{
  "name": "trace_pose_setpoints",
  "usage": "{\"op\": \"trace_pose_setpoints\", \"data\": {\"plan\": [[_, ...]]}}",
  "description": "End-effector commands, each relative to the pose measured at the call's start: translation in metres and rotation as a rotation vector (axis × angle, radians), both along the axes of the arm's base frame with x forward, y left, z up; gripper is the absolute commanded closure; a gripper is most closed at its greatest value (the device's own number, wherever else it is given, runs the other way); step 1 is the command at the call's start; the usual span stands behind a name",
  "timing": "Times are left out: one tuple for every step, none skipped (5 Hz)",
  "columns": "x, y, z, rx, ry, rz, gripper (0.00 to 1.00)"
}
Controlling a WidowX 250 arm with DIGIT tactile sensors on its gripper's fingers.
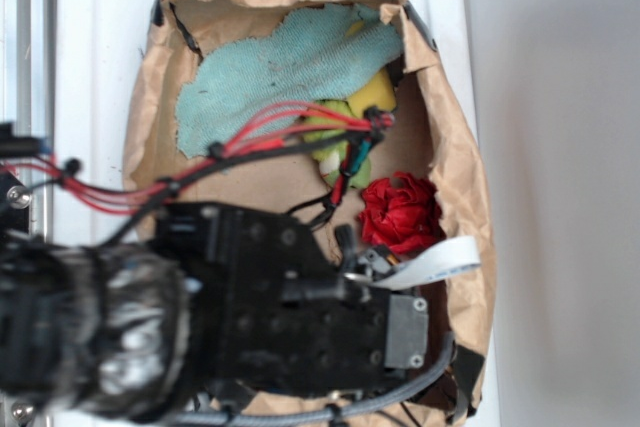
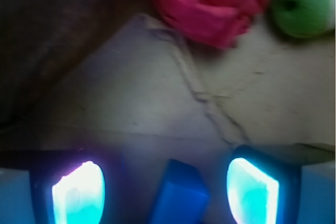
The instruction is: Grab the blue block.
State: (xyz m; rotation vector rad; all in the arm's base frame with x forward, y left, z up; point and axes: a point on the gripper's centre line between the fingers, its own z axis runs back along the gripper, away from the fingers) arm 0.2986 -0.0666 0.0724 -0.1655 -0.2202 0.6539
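blue block (image 2: 178, 195) lying on brown paper (image 2: 157, 103) between the spread, not yet closed fingers of the gripper (image 2: 165, 192), near the red fabric flower (image 2: 210, 3); approach judged complete, closing and lifting remain.

In the wrist view the block (image 2: 179, 195) lies between the two fingers (image 2: 79, 195) of the gripper (image 2: 165, 192), on the paper (image 2: 157, 93). The flower (image 2: 210, 1) lies beyond it, the ball (image 2: 304, 3) right of the flower. The rag (image 1: 280, 72) lies at the paper's far edge.
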Motion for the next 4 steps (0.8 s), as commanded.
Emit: {"op": "trace_pose_setpoints", "data": {"plan": [[-0.005,0.002,0.024,0.004,-0.06,-0.017,0.0],[-0.013,-0.003,0.011,0.033,-0.043,-0.033,0.0],[-0.023,-0.007,-0.007,0.037,-0.033,-0.054,0.0],[-0.063,-0.025,-0.035,0.005,-0.037,-0.044,0.0]]}}
